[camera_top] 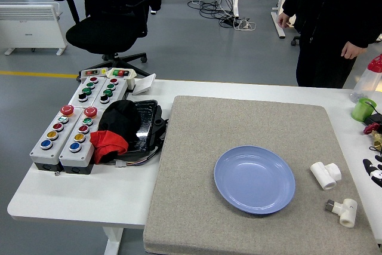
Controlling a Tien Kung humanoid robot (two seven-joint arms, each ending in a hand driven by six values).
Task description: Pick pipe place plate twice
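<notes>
I am seeing the blue plate (254, 179) sitting bare on the grey mat (239, 129) that is covering the white bench (71, 195). Two white pipe fittings are lying on the mat to its right, apart from it: the nearer-to-plate fitting (325, 175) and, closer to me, the second fitting (344, 211). My right hand (374, 171) is peeking in at the right edge; I cannot tell how its fingers are set. A person (334, 22) is standing at the far side, hands hanging free. Button boxes (74, 123) are resting on the left.
</notes>
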